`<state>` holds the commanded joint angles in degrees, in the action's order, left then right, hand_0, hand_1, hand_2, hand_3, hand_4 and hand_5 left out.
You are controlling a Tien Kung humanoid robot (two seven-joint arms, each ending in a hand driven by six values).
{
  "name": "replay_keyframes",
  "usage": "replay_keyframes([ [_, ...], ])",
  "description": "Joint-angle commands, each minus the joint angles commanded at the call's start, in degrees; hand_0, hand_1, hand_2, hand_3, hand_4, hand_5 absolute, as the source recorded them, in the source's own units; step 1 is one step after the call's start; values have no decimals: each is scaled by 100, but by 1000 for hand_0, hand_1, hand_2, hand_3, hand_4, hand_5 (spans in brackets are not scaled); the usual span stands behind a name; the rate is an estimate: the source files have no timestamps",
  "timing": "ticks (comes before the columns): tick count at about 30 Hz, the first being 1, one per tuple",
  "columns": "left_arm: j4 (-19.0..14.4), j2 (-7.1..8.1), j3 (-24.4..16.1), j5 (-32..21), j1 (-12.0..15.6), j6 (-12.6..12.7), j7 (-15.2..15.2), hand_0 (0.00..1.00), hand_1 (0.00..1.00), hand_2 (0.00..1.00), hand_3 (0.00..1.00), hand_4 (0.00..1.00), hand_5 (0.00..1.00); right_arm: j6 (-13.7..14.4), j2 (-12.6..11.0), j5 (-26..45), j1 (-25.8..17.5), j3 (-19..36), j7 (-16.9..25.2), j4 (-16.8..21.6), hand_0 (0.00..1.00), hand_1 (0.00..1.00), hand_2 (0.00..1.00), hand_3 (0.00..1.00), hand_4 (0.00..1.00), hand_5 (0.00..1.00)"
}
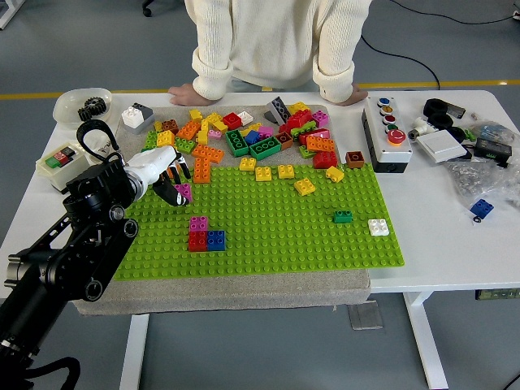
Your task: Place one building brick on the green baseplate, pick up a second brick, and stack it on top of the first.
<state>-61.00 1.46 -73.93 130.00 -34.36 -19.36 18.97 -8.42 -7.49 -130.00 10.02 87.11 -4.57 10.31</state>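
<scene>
Listing from the near edge of the green baseplate point(268, 236) outward: left arm point(65, 260), black, entering beside the plate's near-left corner and rising along its left edge. Cluster of red brick point(197, 241), blue brick point(216, 240) and magenta brick point(198, 223), seated on the plate's near-left part, the magenta one just behind the red. Left hand point(162, 175), white-backed with black fingers, at the plate's far-left edge, fingers curled down around a small pink brick point(184, 192), which sits at or just above the studs; contact with the plate cannot be told. Small green brick point(343, 216) and white brick point(378, 227), toward the plate's right side, well apart from the hand. Yellow bricks point(284, 172), a loose row along the plate's far edge. Brick pile point(244, 134), mixed colours, heaped just beyond the plate's far edge. Person point(276, 41), standing beyond the pile, both hands resting on the table. Right hand: not visible. Handling note, judged: bricks are light, rigid, smooth plastic, likely to slip if pinched on the studs; best taken by two opposite flat side walls and pressed straight down to seat.
</scene>
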Motion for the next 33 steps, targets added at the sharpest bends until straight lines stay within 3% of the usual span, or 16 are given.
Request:
replay_keyframes([
  [14,-838,160,46,0,123,-235,247,498,433,449,526,865,2,0,-4,0,-10,28,-7,0,741,639,711,592,831,411],
  [24,-1580,245,310,0,461,-398,487,497,432,449,526,846,2,4,-20,7,-12,40,-6,0,741,639,711,593,831,412],
  [33,-1803,260,495,0,589,-372,515,495,430,449,526,837,2,-6,-22,0,-19,27,-10,0,741,639,710,592,831,411],
])
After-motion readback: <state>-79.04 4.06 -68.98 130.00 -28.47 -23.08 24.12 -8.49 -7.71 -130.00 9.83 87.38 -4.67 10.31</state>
